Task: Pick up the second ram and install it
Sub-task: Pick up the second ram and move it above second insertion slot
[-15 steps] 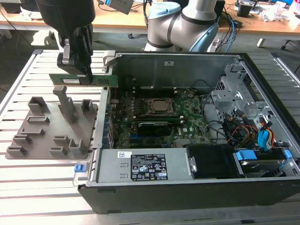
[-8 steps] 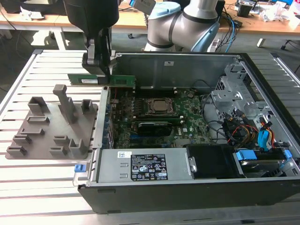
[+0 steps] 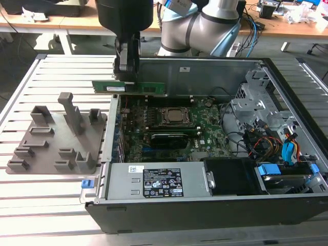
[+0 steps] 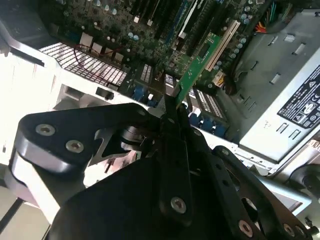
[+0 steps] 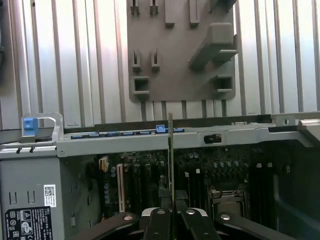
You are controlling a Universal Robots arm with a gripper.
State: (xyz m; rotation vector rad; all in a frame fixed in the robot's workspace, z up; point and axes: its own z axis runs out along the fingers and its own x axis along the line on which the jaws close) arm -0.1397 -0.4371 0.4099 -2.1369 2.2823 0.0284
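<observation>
1. One gripper [image 3: 126,77] on the arm has its jaws closed narrow on the second ram [image 3: 141,88], clamping it near the middle.
2. The stick is held level, long edge down, in the air. It hangs over the far side of the motherboard [image 3: 169,130], above the open computer case's wall on the exterior view's left, with one end sticking out past it.
3. In the exterior view it does not look to touch the board.
4. Both wrist views show the stick edge-on. It is a thin green strip coming out from the gripper [image 4: 170,107] in the second wrist view. In the first wrist view it is a thin vertical line [image 5: 170,150] rising from the gripper [image 5: 172,212].
5. The grey holder tray [image 3: 56,138] lies on the slatted table [image 3: 31,205], on the exterior view's left of the case and well apart from the stick. It also shows beyond the case wall in the first wrist view [image 5: 180,50].
6. Progress: the pick-up half looks done, since the stick is off the tray, gripped, and over the case.
7. Left: the install. The stick is not yet seated in any memory slot beside the CPU socket [image 3: 174,117].
8. Cannot tell which slot it lines up with, or whether another stick already sits in one.
</observation>
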